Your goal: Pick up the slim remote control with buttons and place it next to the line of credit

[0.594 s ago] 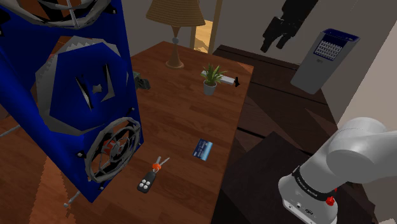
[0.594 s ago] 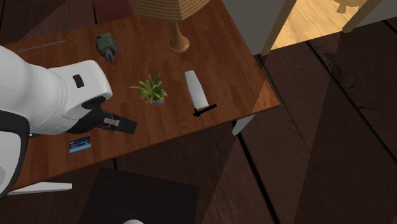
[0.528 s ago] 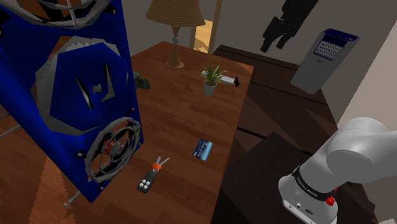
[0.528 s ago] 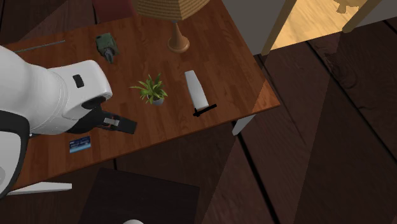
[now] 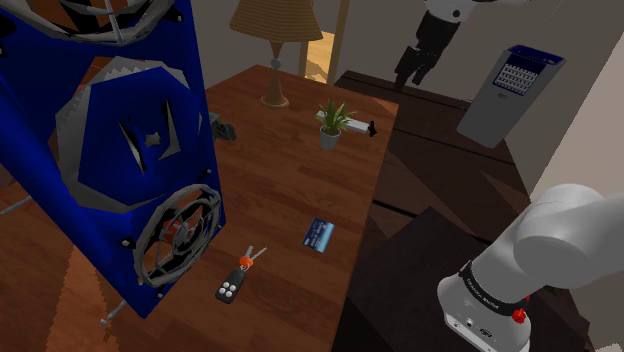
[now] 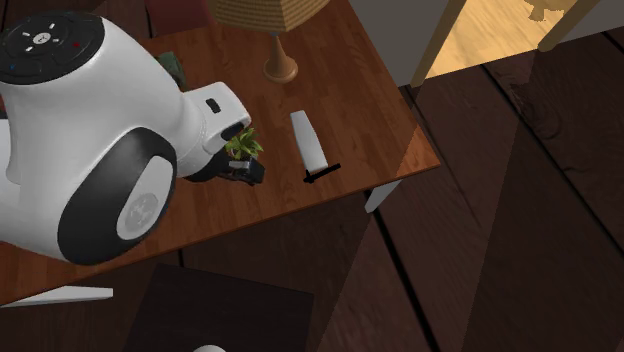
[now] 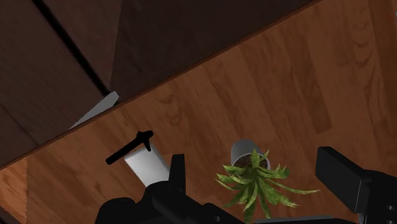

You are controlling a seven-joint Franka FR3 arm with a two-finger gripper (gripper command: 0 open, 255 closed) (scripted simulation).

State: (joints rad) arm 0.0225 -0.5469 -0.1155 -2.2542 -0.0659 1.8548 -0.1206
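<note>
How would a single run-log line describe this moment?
gripper: open, holding nothing | remote: on table, beside plant | card: on table, apart from remote

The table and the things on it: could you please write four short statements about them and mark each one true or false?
1. The gripper is open and holds nothing. True.
2. The white remote lies beside the blue card. False: it lies by the potted plant, far from the blue card.
3. The potted plant stands upright on the table. True.
4. The key fob rests against the lamp's base. False: it lies near the blue card, towards the table's other end.
</note>
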